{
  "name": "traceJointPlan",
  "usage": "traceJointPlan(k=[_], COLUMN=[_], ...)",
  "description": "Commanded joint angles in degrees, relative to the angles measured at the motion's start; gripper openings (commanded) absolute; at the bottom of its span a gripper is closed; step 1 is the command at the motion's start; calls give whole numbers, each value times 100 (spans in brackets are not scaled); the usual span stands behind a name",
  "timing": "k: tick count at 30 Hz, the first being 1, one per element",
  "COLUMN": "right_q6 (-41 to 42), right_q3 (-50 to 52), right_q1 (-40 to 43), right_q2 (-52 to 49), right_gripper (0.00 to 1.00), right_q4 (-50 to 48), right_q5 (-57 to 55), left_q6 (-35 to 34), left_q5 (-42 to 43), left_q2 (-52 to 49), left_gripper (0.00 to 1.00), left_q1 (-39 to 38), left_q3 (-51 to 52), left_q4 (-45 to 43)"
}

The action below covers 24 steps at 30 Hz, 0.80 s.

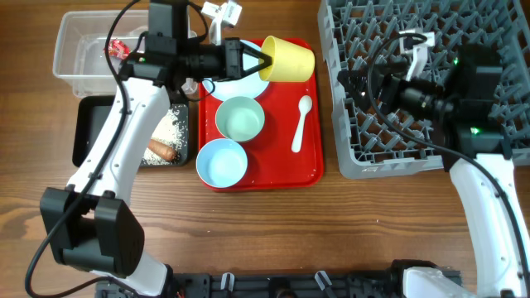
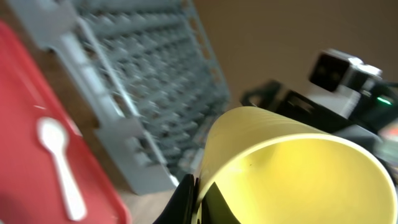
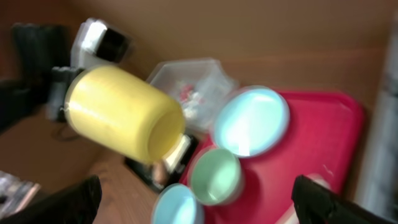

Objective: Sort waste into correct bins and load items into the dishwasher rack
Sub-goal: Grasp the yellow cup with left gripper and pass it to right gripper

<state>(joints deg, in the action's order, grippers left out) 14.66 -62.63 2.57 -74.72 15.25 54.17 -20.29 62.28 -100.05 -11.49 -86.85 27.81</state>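
At the front of the flat red plastic tray (image 1: 281,165) on the wooden counter (image 1: 348,232) there's a pale blue round bowl (image 1: 222,162), then a mint round bowl (image 1: 240,117) with the white plastic spoon (image 1: 301,122) lying to its right. Further back the left claw (image 1: 263,64) is clamped on the rim of the small yellow plastic cup (image 1: 291,58), held on its side above the tray's back edge next to the pale blue round plate (image 1: 248,83). Over the large square grey plastic rack (image 1: 431,25), the right claw (image 1: 352,87) hovers with fingers spread, nothing in it.
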Motion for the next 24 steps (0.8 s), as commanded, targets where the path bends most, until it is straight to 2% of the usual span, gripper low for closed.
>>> traceJointPlan(k=[1, 3, 6, 10, 17, 24], right_q6=[-92, -92, 219, 1086, 1250, 1248], right_q3=[-66, -66, -66, -66, -66, -66], right_q1=[-15, -164, -570, -1134, -1252, -1178], right_q2=[-479, -815, -1123, -1425, -1484, -1484], right_gripper=[100, 100, 99, 89, 72, 64], right_q4=[-970, -1495, -2234, -3604, -3877, -4013], right_q5=[2024, 2500, 2564, 2269, 2129, 2129], left_q6=[-164, -181, -273, -271, -269, -269], left_q5=[1351, 1659, 1663, 1652, 1648, 1650], left_q2=[50, 50, 50, 50, 50, 50], left_gripper=[4, 4, 4, 4, 4, 5], left_q1=[46, 35, 20, -164, -181, -181], left_q3=[-26, -26, -24, -22, -22, -22], left_q4=[-15, -9, 4, 4, 4, 4])
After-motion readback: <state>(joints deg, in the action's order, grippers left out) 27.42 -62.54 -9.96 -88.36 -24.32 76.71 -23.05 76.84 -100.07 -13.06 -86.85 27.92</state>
